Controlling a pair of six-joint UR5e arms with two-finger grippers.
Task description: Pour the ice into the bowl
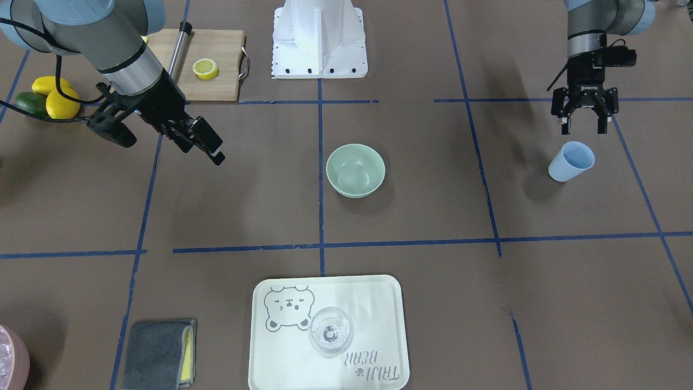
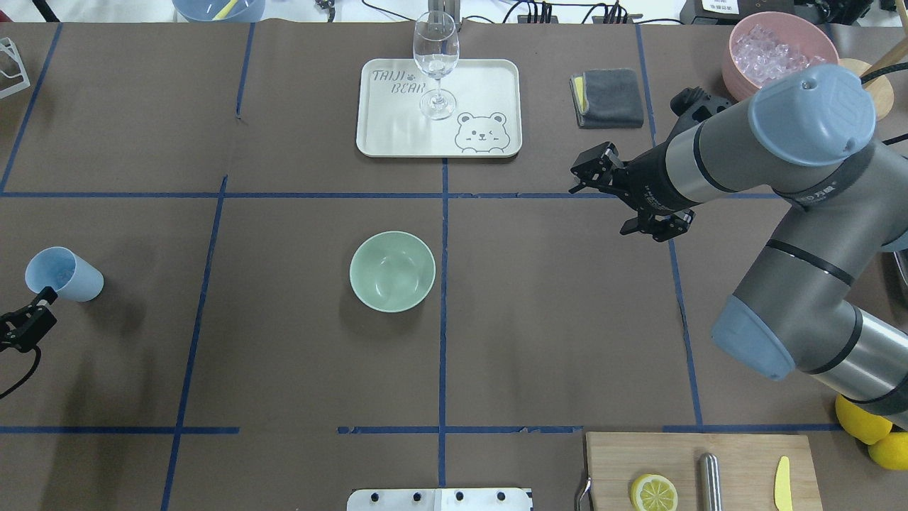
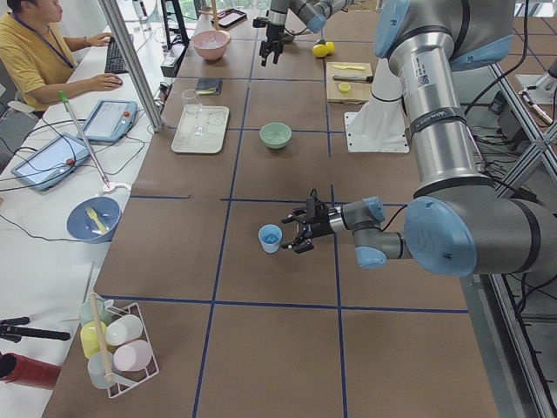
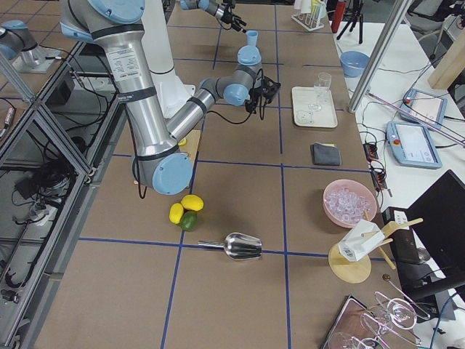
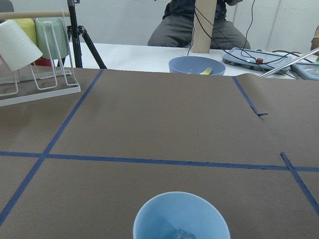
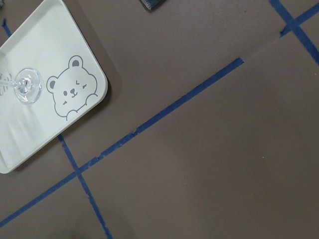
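Observation:
The pale mint-green bowl stands empty at the table's middle. A light blue cup stands on the table at the robot's far left. In the left wrist view the cup fills the bottom edge, and a few small clear ice pieces show at its bottom. My left gripper is open and empty, just behind the cup and not touching it. My right gripper is open and empty, in the air well to the bowl's right.
A cream tray with a wine glass stands beyond the bowl. A grey cloth and a pink container of ice are at far right. A cutting board with a lemon half and lemons lie near the robot's right.

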